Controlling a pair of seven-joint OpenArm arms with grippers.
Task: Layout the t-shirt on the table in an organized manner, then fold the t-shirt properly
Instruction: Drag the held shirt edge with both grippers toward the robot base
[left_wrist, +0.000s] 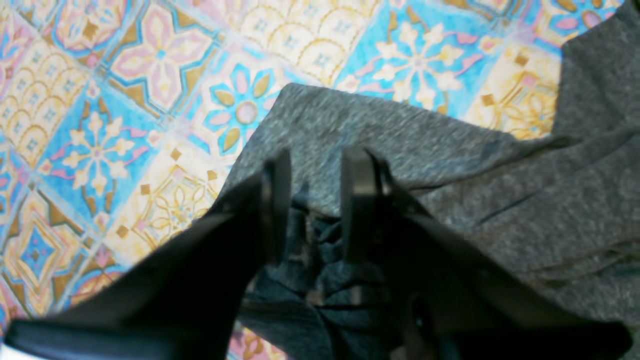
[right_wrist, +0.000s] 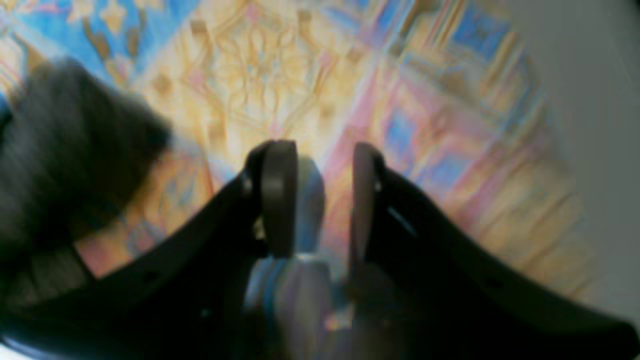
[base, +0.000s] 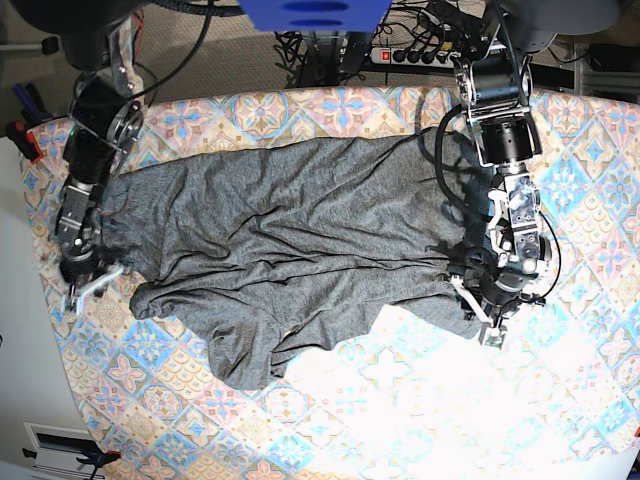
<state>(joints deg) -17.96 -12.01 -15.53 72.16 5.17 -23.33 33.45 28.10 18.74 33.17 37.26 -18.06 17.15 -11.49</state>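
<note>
The dark grey t-shirt (base: 300, 240) lies spread and wrinkled across the patterned table (base: 400, 400), with one rumpled flap hanging toward the front. In the base view my left gripper (base: 478, 318) is at the shirt's right edge. In the left wrist view the left gripper (left_wrist: 315, 165) is empty, its jaws apart above the t-shirt. My right gripper (base: 95, 285) is at the shirt's left edge. The blurred right wrist view shows the right gripper (right_wrist: 320, 155) with jaws apart over the table (right_wrist: 300, 75), and the t-shirt (right_wrist: 65, 140) to its left, outside the fingers.
The table's left edge (base: 45, 330) runs close to my right gripper, with a white surface beyond it. A power strip and cables (base: 420, 50) lie on the floor behind the table. Both arm bases stand at the far side.
</note>
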